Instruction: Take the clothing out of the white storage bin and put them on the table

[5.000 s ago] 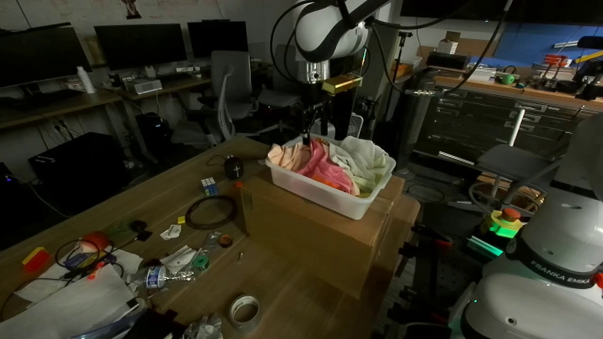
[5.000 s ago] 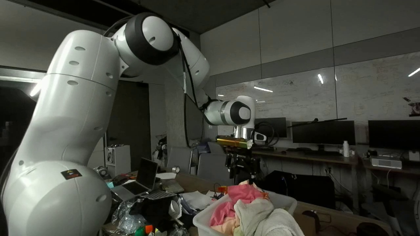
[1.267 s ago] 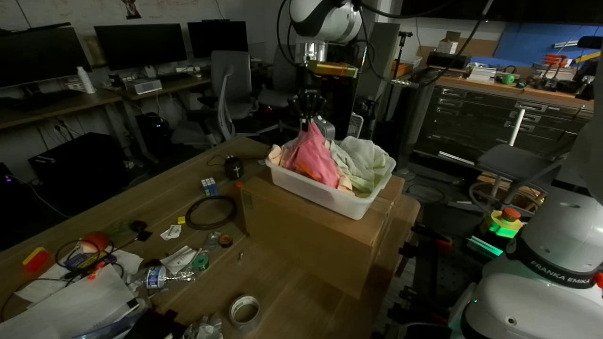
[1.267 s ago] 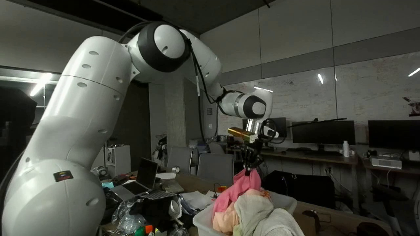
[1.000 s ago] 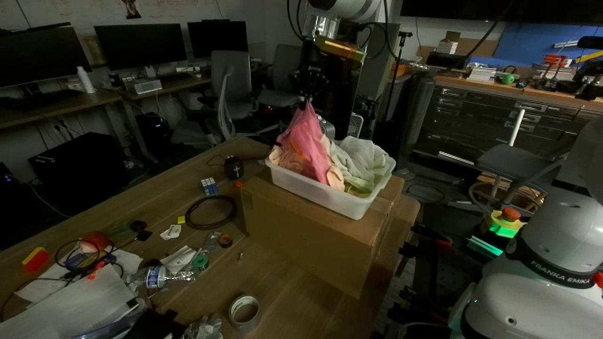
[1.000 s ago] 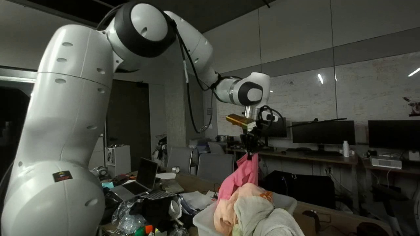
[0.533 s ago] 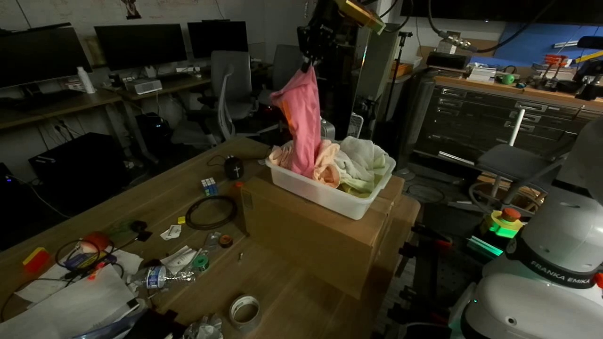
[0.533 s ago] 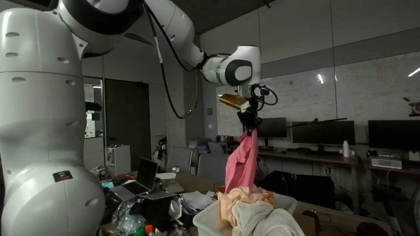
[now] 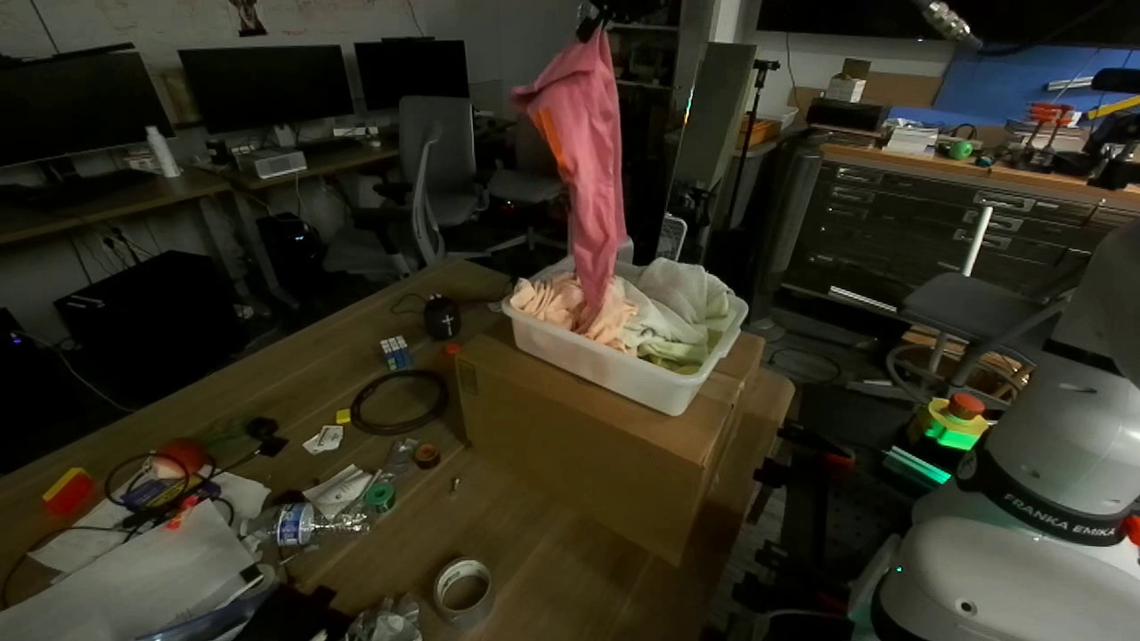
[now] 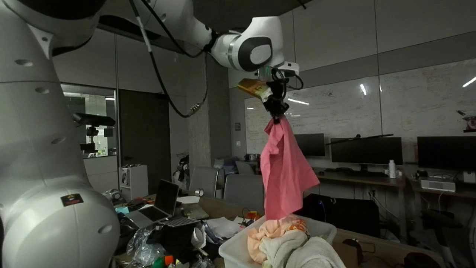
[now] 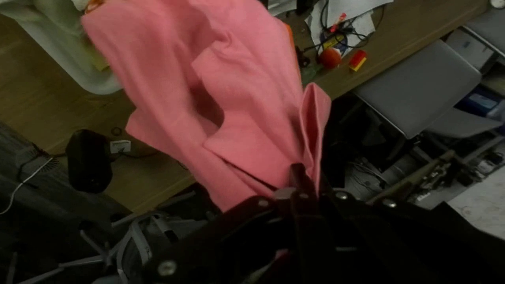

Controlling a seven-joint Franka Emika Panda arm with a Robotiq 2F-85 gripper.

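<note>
Pink clothing [image 9: 595, 169] with an orange strip hangs stretched down from my gripper [image 10: 276, 120], high above the white storage bin [image 9: 614, 374]. In the wrist view the dark fingers pinch a fold of the pink clothing [image 11: 244, 90], its edge sticking out between the tips. The lower end comes down to the bin's contents; whether it touches them I cannot tell. Inside the bin lie peach clothing [image 9: 561, 303] and pale grey-green clothing [image 10: 312, 253]. The wooden table [image 9: 543, 543] extends in front of and beside the bin.
A cardboard box [image 9: 579, 436] on the table carries the bin. Elsewhere on the table are a tape roll [image 9: 463, 589], a plastic bottle [image 9: 298, 523], a cable coil [image 9: 399, 427], a puzzle cube [image 9: 395, 352], a black speaker [image 11: 88, 161] and a laptop [image 10: 163, 201].
From gripping low at the bin, my gripper has risen far, drawing the pink clothing up into a long hanging piece. The peach clothing beneath is now exposed; the bin has stayed put.
</note>
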